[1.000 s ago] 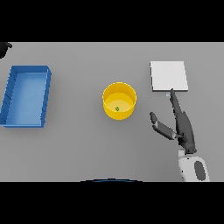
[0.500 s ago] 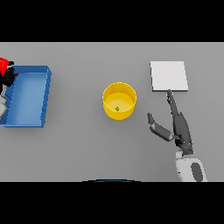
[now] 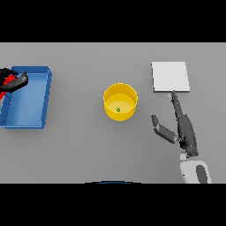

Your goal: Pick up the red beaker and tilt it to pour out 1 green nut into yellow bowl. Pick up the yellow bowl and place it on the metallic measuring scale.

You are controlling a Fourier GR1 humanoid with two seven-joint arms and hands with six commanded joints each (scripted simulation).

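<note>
The yellow bowl [image 3: 120, 101] stands at the table's middle with one green nut [image 3: 118, 110] inside. At the left edge my left hand [image 3: 16, 82] is curled round the red beaker [image 3: 7, 80], holding it over the near-left part of the blue tray [image 3: 33, 99]; most of the beaker is hidden by the fingers. The metallic measuring scale [image 3: 171, 77] is a pale square plate at the back right. My right hand [image 3: 185, 130] hovers open to the right of the bowl, fingers straight and pointing at the scale's near edge, thumb spread toward the bowl.
The blue tray is a rectangular bin at the far left with low walls. Grey table surface lies between the bowl and my right hand.
My left hand with the red beaker has come further into view over the blue tray. My right hand has shifted slightly away from the bowl.
</note>
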